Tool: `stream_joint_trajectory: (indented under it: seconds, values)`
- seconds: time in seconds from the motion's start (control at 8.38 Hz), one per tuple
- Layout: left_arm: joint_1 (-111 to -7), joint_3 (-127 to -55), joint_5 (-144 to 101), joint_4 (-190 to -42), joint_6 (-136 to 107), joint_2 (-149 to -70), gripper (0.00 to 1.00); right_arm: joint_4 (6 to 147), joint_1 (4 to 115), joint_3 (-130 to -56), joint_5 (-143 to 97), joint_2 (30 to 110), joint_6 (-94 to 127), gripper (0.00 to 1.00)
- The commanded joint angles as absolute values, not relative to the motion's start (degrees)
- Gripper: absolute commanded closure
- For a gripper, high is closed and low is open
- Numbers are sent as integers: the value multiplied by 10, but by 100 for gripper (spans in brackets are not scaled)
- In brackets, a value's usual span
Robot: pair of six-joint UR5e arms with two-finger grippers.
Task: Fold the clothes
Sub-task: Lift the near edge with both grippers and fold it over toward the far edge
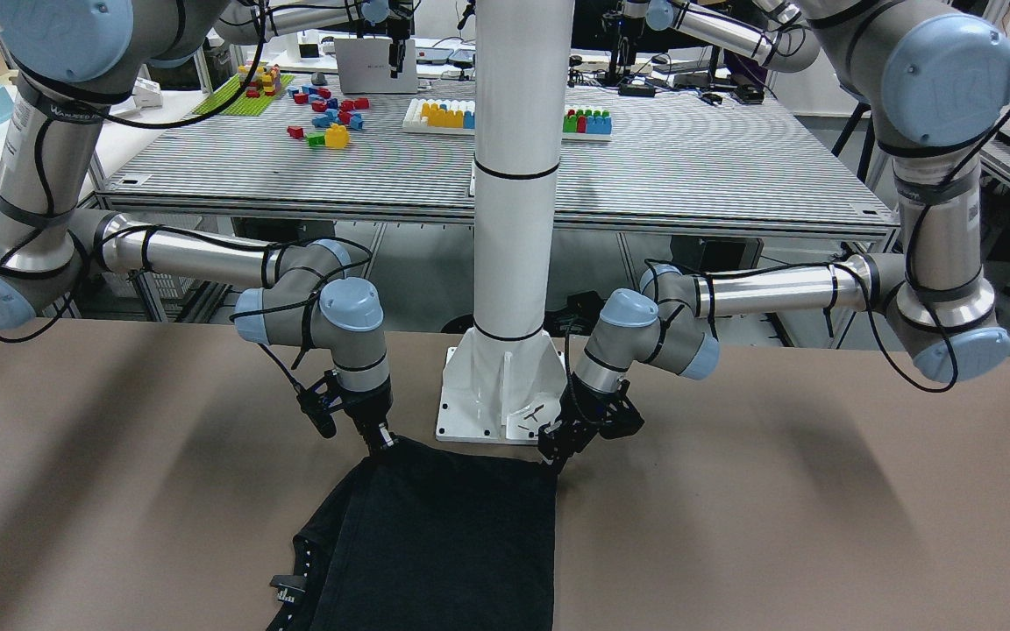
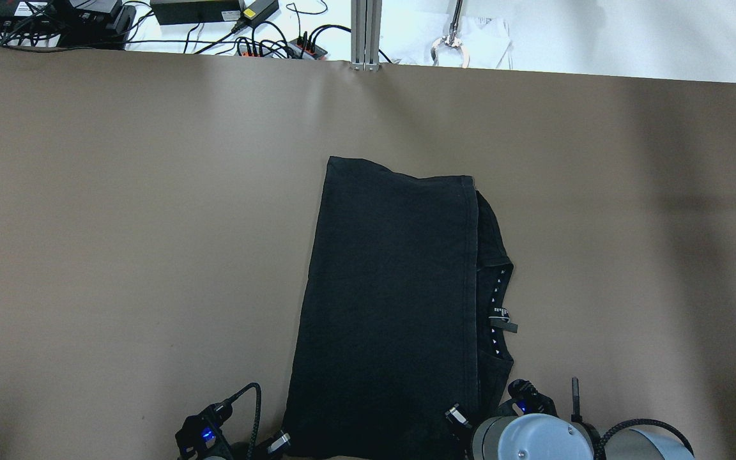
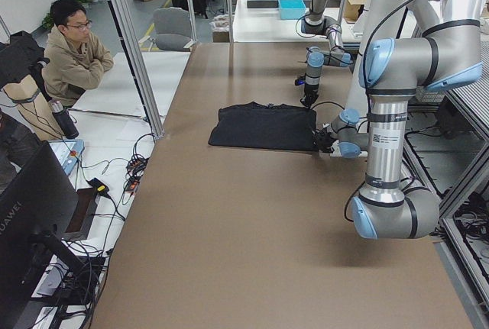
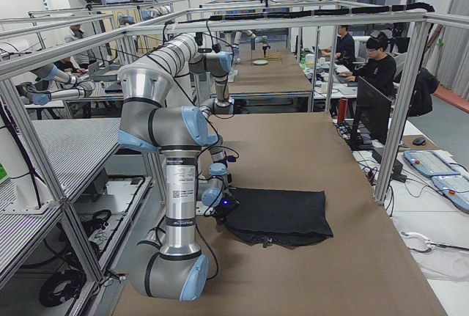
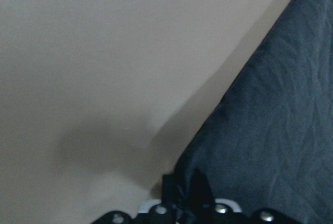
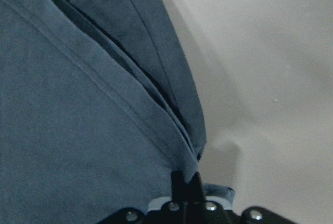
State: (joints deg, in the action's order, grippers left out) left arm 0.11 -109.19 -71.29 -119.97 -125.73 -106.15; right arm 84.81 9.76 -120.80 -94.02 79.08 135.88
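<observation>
The clothes (image 2: pixel 387 300) are one black garment lying flat on the tan table, folded lengthwise into a long panel. A collar with a small white mark (image 2: pixel 501 314) peeks out along its right side. My left gripper (image 1: pixel 551 463) is down at the panel's near corner beside the robot base, closing on the fabric (image 5: pixel 281 130). My right gripper (image 1: pixel 382 447) is at the other near corner, with its fingers pinched on the layered hem (image 6: pixel 171 146). In the overhead view both grippers sit at the bottom edge, the left gripper (image 2: pixel 278 441) and the right gripper (image 2: pixel 457 418), partly hidden by the arms.
The white pedestal base (image 1: pixel 501 394) stands on the table just behind the garment's near edge. Cables and power bricks (image 2: pixel 246 38) lie past the far edge. A person (image 3: pixel 72 54) sits off the table's far side. Bare tan table (image 2: pixel 119 223) spreads on both sides.
</observation>
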Motion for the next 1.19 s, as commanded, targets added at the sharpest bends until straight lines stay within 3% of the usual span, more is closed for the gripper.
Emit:
stream_joint_trajectory:
  seconds: [0.0,0.24,0.48,0.84,1.07]
  values:
    - [2,-1115,-717,-1199,-1263,-1063,100,848,98,-1215,-941,793,1359,100]
    - [-21,-1178,-736,-1198,-1256,-1049,100,848,102,-1253,-942,797,1359,100]
    - [-115,-1223,-822,-1128,-1254,-1067,100,852,143,-1307,-946,789,1358,100]
    - [-286,-1207,-951,-1067,-1218,-1147,100,853,290,-1275,-1063,764,1354,100]
    - [-352,-1134,-990,-1052,-1208,-1218,100,854,346,-1215,-1078,720,1347,100]
